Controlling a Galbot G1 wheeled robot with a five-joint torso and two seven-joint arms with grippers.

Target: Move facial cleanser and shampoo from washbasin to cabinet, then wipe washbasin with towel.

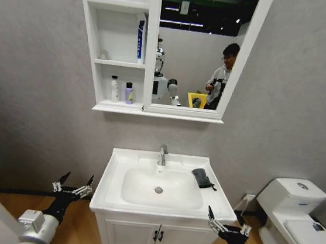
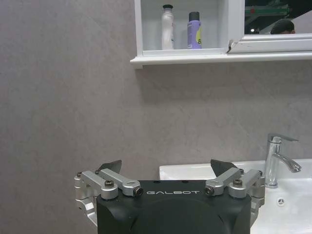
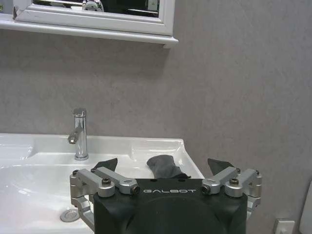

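Head view takes in a grey-walled bathroom: the white washbasin (image 1: 158, 187) sits on a floor vanity (image 1: 156, 236) with 2 doors, its chrome tap (image 1: 162, 155) at the back and a round drain (image 1: 159, 189) in the bowl. The dark towel (image 1: 202, 177) lies crumpled on the basin's rim to the right of the tap. Above hangs the cabinet (image 1: 120, 46) with 3 open shelves beside a mirror (image 1: 200, 47); on its lowest shelf a white bottle (image 1: 115, 89) and a purple bottle (image 1: 129, 93) stand upright side by side. A white toilet (image 1: 296, 222) stands to the right. The left tool (image 1: 73, 184) hovers low, just off the counter's left edge, fingers spread and released. The right tool (image 1: 226, 222) hangs by the counter's front right corner, likewise spread and grasping nothing
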